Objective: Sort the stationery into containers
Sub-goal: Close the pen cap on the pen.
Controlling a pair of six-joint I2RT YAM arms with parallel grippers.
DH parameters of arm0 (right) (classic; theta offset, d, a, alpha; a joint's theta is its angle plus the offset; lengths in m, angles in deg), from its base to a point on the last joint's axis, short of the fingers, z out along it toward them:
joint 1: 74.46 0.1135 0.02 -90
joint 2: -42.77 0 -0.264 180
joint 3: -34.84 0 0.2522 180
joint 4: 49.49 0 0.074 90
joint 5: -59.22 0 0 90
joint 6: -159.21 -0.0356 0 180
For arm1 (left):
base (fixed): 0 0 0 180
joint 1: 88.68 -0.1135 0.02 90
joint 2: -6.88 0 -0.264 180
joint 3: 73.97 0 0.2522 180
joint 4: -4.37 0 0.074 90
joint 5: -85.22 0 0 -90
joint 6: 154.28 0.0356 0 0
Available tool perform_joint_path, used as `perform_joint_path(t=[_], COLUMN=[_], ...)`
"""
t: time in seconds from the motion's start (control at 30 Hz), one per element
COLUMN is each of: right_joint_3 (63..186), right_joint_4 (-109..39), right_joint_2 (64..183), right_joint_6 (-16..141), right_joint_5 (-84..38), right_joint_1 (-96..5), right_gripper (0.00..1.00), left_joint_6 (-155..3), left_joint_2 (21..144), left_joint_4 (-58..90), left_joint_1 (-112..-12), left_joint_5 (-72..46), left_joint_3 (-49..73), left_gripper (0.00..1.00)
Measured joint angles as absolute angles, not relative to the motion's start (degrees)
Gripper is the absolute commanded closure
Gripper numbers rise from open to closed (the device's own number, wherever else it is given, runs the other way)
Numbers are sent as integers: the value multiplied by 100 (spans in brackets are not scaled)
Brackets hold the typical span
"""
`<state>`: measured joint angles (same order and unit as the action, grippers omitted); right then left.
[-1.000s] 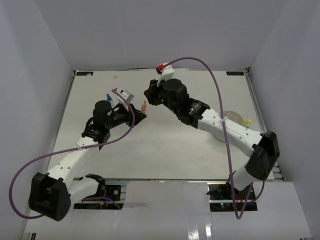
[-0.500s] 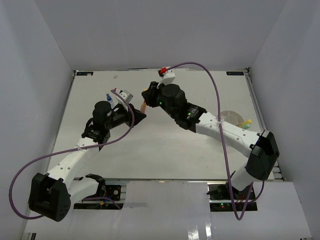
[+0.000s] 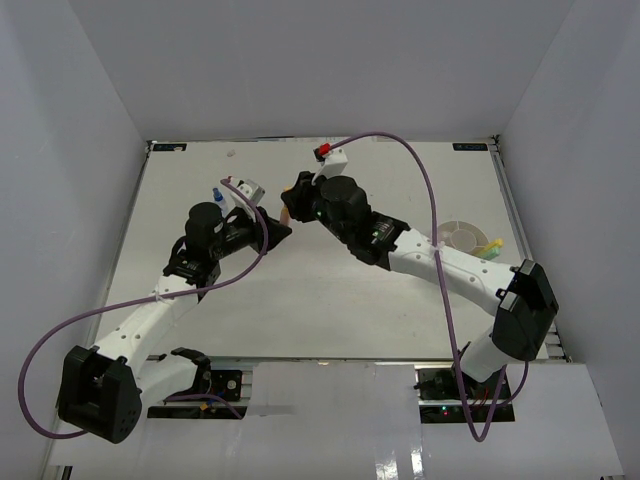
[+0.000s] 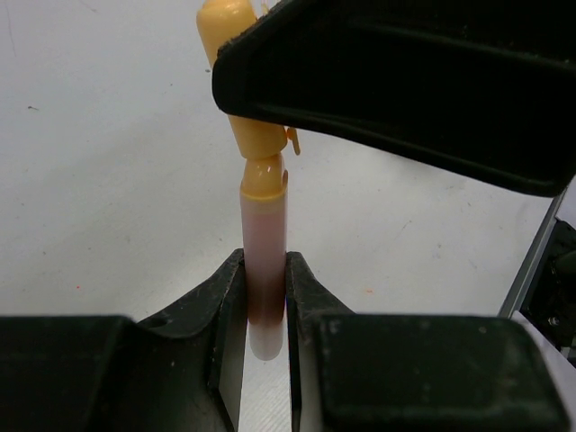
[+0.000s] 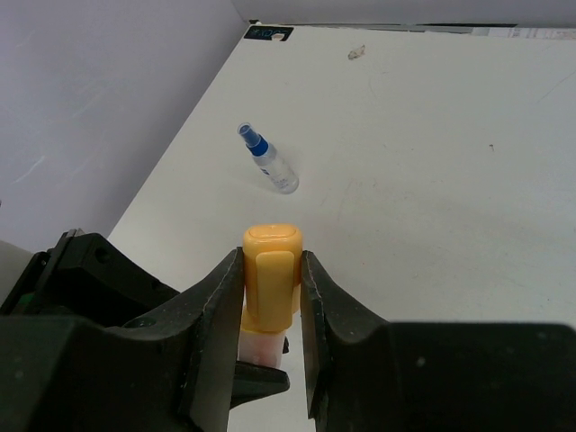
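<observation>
Left arm: rises from its base at the near left, elbow bent, forearm stretched forward and to the right.
Left tool: 2 fingers closed on the clear barrel of a pen, 1 on each side.
Right arm: rises from its base at the near right, reaching forward and far to the left.
Right tool: 2 fingers pressed against the same pen at its yellow end.
Tools together: tips facing each other, almost touching, both clamped on the 1 pen.
</observation>
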<state>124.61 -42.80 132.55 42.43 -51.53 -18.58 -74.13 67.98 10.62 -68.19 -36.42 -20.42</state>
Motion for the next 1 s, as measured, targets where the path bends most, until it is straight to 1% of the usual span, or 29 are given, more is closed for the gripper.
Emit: perform_joint_path(t=[0.17,0.47,0.73,1.0], right_joint_3=[12387,12085,12079,12122], right_joint_4=[-4380,-4772,-4931,-4761], right_joint_2=[13214,13010,12958,12958], right_joint_6=[4221,4120,4352,4719], right_joint_5=[-5153,-5227,-5398,-5328], right_joint_1=[-1816,-1764,-1777,-1806], right_gripper=[92,92,92,92], left_joint_6=[-7559,-8071,-8086,-7920], left_joint_2=[6789,6787,7071,7255], left_joint_4=[979,324,-41,26], left_joint_1=[-6817,-6782,-6740,-6712], left_joint_5=[-3600,-3576,-3587,-3629], left_joint_3=[-2068,-2239,-2062,-1895], left_gripper=[100,100,100,100])
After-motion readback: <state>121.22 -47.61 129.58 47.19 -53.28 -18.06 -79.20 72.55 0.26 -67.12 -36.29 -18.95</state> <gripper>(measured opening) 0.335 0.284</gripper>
